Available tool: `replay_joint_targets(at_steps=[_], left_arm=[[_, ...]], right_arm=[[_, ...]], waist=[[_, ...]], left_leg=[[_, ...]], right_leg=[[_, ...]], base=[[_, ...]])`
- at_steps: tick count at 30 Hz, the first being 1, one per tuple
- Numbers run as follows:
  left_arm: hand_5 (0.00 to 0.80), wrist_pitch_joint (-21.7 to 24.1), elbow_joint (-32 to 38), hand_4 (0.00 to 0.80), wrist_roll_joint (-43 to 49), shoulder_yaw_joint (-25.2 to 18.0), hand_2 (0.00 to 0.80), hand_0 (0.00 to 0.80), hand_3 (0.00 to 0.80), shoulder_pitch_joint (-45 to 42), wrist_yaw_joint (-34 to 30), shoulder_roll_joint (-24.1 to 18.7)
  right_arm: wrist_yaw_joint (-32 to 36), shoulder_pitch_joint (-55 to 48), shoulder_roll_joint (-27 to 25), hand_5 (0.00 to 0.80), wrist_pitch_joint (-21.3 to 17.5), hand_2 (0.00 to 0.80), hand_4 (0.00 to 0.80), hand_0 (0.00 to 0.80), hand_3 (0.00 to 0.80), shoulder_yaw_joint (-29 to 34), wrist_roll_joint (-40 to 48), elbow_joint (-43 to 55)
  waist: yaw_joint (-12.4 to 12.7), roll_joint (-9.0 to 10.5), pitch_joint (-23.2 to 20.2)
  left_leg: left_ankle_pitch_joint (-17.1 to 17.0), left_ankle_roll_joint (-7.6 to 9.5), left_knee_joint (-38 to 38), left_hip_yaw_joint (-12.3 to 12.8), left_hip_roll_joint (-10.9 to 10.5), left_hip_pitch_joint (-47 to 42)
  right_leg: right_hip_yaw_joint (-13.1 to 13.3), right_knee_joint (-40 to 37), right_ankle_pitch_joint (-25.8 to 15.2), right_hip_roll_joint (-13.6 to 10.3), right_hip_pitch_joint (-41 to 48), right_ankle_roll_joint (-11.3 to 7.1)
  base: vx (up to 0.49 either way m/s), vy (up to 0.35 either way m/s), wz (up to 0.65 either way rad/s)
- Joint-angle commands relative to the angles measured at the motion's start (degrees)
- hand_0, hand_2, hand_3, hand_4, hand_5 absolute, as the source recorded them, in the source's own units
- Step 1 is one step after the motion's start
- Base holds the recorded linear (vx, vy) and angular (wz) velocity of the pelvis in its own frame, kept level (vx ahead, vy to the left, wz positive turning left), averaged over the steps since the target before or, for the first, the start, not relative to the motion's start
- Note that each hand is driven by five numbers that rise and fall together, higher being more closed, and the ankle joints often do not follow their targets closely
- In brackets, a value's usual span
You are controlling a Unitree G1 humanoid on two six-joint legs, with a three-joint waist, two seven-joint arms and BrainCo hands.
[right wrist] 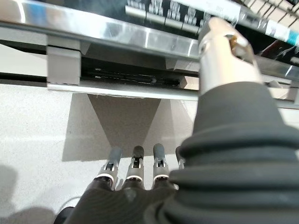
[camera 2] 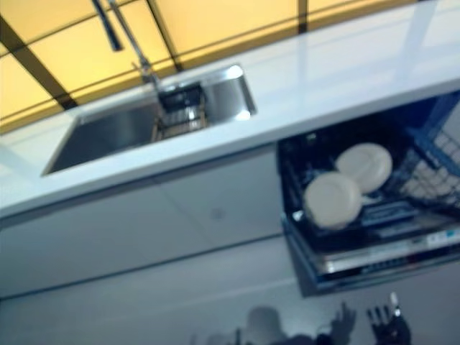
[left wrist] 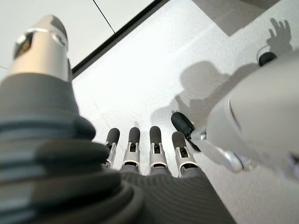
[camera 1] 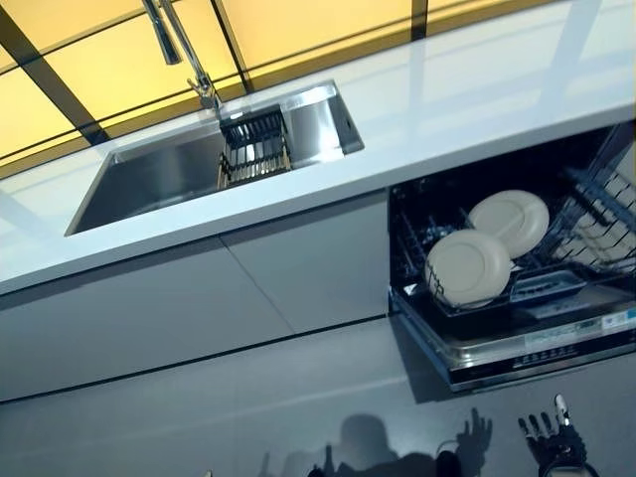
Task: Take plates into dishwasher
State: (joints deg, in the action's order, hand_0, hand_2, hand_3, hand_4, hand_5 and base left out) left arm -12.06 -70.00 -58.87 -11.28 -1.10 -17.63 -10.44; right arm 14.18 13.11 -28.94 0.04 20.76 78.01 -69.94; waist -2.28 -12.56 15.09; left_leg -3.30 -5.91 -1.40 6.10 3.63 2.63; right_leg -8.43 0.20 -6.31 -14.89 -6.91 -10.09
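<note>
L hand (left wrist: pixel 140 154) low centre of frame, fingers (left wrist: pixel 158 144) straight, empty, thumb (left wrist: pixel 39 46) upper left. Pale floor (left wrist: pixel 154 70) beyond. Cabinet front (left wrist: pixel 84 18) w/ dark base strip (left wrist: pixel 117 39) along top.

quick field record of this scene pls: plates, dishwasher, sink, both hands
plates: two cream plates standing in the lower rack
dishwasher: door folded down open under the countertop
sink: steel sink holding a dark wire rack; faucet above
left robot hand: fingers straight, empty, over the floor
right robot hand: fingers straight, empty, low in front of the dishwasher
plates in hands: none
</note>
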Motion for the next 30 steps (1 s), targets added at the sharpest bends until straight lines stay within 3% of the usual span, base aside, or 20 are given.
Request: replay_joint_targets(at_steps=[1, 8, 14, 21, 30], left_arm=[[0.000, 0.2, 0.7, 0.000, -6.3, 0.8, 0.000, 0.000, 0.000, 2.4, -1.7, -1.2], [0.000, -0.1, 3.1, 0.000, -9.1, 2.7, 0.000, 0.000, 0.000, 1.9, -1.3, 0.1], [0.000, -0.4, 5.0, 0.000, -9.3, 4.7, 0.000, 0.000, 0.000, 0.5, -0.2, 0.7], [0.000, -1.7, 8.6, 0.000, -10.0, 5.1, 0.000, 0.000, 0.000, 0.9, 3.5, -0.8], [0.000, -1.8, 9.3, 0.000, -7.8, 5.8, 0.000, 0.000, 0.000, 0.8, 4.4, -2.5]], right_arm=[[1.6, 7.5, -1.5, 0.000, -1.1, 0.000, 0.000, 0.000, 0.000, -0.5, 5.6, 1.3], [0.6, 12.8, -2.6, 0.000, -1.0, 0.000, 0.000, 0.000, 0.000, -1.8, 10.7, 3.3], [0.8, 17.6, -3.7, 0.000, -0.9, 0.000, 0.000, 0.000, 0.000, -3.6, 12.9, 8.9], [0.6, 26.1, -3.1, 0.000, -4.5, 0.000, 0.000, 0.000, 0.000, -8.9, 14.5, 18.5], [1.3, 32.7, -5.0, 0.000, -8.0, 0.000, 0.000, 0.000, 0.000, -11.4, 17.2, 22.2]], waist=[[1.1, 2.26, 4.0], [2.6, 1.02, 5.9], [4.1, -0.22, 5.8], [6.4, 1.43, 5.5], [8.7, 4.16, 5.2]], left_leg=[[6.8, 1.98, 13.6, -0.5, -2.0, 4.8], [8.9, 2.41, 19.6, -1.3, -2.5, 8.6], [7.4, 1.74, 19.1, -1.9, -2.4, 8.6], [6.4, 1.58, 19.1, -3.2, -1.9, 8.7], [6.7, 2.12, 20.9, -4.3, -1.0, 9.4]], right_leg=[[-0.7, 17.0, 8.0, -2.3, -7.1, 3.61], [-0.9, 23.8, 11.5, -3.8, -10.0, 4.94], [-2.2, 24.7, 12.6, -4.3, -8.5, 5.64], [-4.2, 24.2, 13.4, -3.1, -5.9, 6.61], [-5.6, 23.5, 13.1, -1.8, -3.2, 7.05]], base=[[-0.094, 0.039, 0.07], [-0.038, 0.008, 0.05], [0.015, 0.010, 0.13], [0.006, -0.063, 0.09], [0.033, -0.084, 0.06]])
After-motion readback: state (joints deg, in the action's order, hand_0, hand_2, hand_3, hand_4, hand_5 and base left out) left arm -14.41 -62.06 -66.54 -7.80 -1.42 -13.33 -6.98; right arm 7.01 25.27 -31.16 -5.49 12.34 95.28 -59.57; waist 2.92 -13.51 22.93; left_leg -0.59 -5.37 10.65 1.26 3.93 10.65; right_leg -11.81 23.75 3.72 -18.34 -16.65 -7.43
